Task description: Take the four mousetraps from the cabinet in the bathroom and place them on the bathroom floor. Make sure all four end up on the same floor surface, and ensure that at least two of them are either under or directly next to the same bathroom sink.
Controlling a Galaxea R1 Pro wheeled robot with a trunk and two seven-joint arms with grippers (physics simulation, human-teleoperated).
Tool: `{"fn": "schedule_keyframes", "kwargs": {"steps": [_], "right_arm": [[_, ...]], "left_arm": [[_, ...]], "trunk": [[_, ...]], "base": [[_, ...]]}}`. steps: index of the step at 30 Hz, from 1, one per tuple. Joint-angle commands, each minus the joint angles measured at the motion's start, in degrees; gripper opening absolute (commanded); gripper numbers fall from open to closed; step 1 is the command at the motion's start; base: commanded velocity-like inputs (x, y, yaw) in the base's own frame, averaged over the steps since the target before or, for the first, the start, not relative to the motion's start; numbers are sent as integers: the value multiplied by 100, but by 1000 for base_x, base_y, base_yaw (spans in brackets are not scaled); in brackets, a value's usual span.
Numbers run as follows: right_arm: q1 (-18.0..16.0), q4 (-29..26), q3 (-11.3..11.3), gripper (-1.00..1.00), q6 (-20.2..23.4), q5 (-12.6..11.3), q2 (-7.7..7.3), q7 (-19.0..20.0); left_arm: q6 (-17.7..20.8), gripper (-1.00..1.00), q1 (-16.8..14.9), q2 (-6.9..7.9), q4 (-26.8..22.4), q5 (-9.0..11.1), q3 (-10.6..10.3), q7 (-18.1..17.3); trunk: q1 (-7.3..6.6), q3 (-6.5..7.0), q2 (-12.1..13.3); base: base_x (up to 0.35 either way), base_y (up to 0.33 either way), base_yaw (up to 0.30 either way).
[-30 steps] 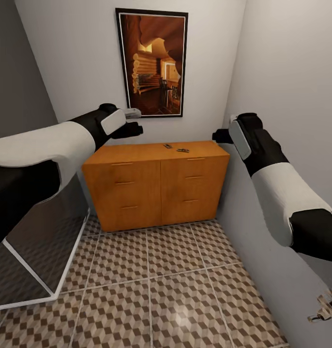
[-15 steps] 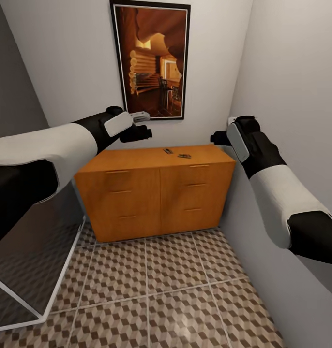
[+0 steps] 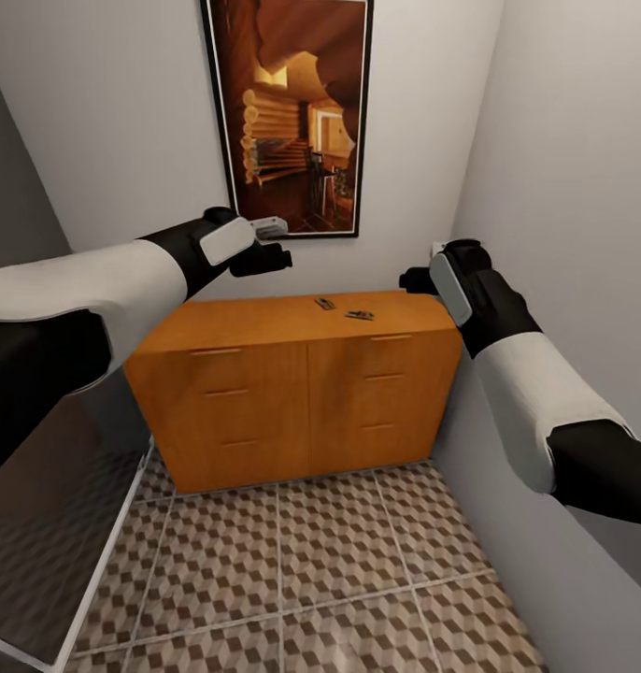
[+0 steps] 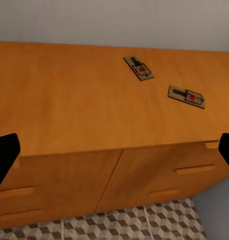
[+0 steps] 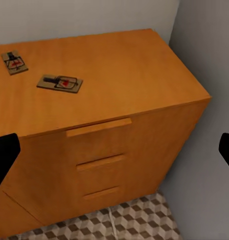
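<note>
Left wrist view, two flat brown mousetraps atop orange cabinet, both claws spread.

Two mousetraps lie flat on the orange cabinet's top, right of centre in the head view, near each other but apart. The cube-patterned floor fills the lower frame.

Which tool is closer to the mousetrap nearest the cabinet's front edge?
Right, narrowly. The right tool is still well short of that mousetrap, toward the side wall; the left tool is raised over the cabinet's opposite half.
</note>
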Motion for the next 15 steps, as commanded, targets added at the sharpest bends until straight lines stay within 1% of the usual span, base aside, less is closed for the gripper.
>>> {"fn": "schedule_keyframes", "kwargs": {"steps": [1,15], "right_arm": [[-1,2,16,100,14,-58,1,-56],[14,291,11,100,-10,-58,5,-57]], "left_arm": [[5,100,-4,1,-9,46,-21,36],[10,100,21,1,-22,37,-25,36]], "trunk": [[3,-6,-3],[3,-6,-3]], "base": [[340,0,0],[340,0,0]]}}
